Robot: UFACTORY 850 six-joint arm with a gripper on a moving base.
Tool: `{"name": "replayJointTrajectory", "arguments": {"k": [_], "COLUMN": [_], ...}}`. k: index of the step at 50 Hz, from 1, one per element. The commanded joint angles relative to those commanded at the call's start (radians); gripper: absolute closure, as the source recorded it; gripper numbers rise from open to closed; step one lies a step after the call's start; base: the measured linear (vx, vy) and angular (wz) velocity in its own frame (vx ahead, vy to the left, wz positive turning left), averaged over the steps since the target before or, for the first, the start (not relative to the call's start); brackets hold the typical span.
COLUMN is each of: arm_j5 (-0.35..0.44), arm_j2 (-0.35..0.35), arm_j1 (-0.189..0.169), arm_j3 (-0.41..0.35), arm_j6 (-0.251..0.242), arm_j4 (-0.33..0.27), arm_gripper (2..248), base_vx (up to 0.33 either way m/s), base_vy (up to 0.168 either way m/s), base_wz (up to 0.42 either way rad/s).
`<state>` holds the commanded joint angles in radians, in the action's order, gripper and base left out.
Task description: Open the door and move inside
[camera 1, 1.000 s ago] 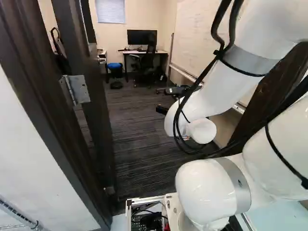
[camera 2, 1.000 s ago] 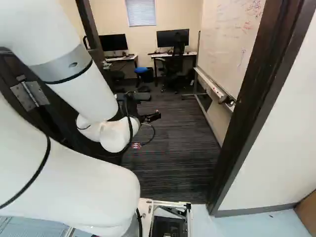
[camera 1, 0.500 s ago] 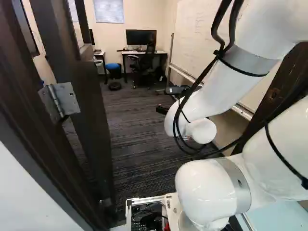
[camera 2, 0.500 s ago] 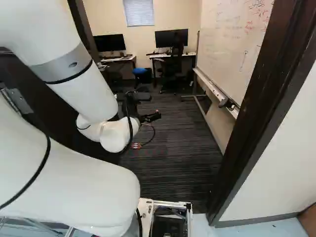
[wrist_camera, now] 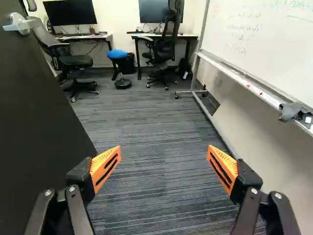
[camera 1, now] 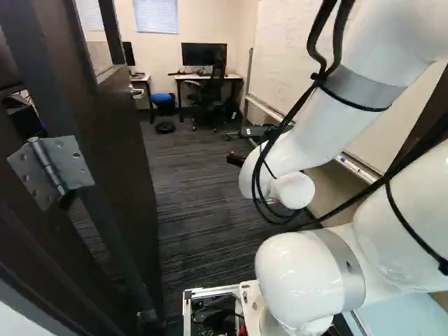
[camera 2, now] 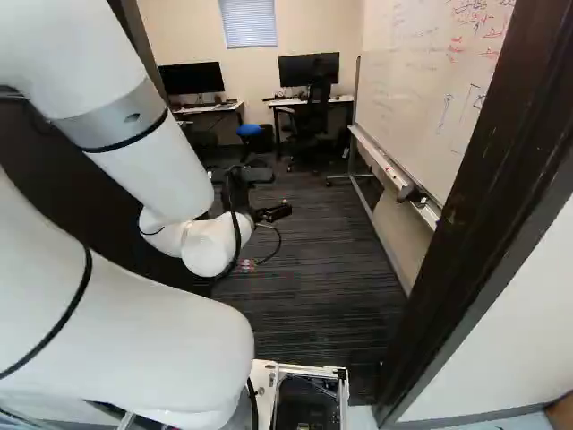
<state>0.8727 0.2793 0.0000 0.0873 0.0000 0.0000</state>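
Door (camera 1: 122,150): left part of the left base view, standing open into the room. Tall, dark, apparently solid; expect a rigid, rather heavy leaf that turns smoothly about its hinge (camera 1: 54,168). Smooth face would probably slide under the pads, so push flat, near the free edge. Best hold: the metal handle (camera 1: 136,92), upper left of the same view; small, hard, likely slick. Judged: opening wide enough, no grasp called for; drive in straight.

Door frame (camera 2: 488,210): dark, right side of the right base view, near the base. Scrape risk if heading drifts.

Floor (camera 2: 313,255): striped, low-pile carpet by its look, middle of the right base view; should roll with mild drag.

Whiteboard (camera 2: 425,76): upper right, same view, its tray edging the route. Desk (camera 1: 210,76) and office chair (camera 1: 210,96): upper middle, left base view, well ahead. Blue-topped stool (camera 1: 164,99): just left of them.

Gripper (wrist_camera: 164,149): fingers wide apart, nothing between; door beside it, clearance unclear.
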Motion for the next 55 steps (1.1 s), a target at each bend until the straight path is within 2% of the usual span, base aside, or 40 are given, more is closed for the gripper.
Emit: {"name": "replayJointTrajectory", "arguments": {"k": [55], "arm_j5": [0.0], "arm_j2": [0.0], "arm_j1": [0.0], "arm_j3": [0.0], "arm_j6": [0.0], "arm_j4": [0.0], "arm_gripper": [3], "base_vx": [0.141], "base_vy": [-0.007], "base_wz": [-0.009]}}
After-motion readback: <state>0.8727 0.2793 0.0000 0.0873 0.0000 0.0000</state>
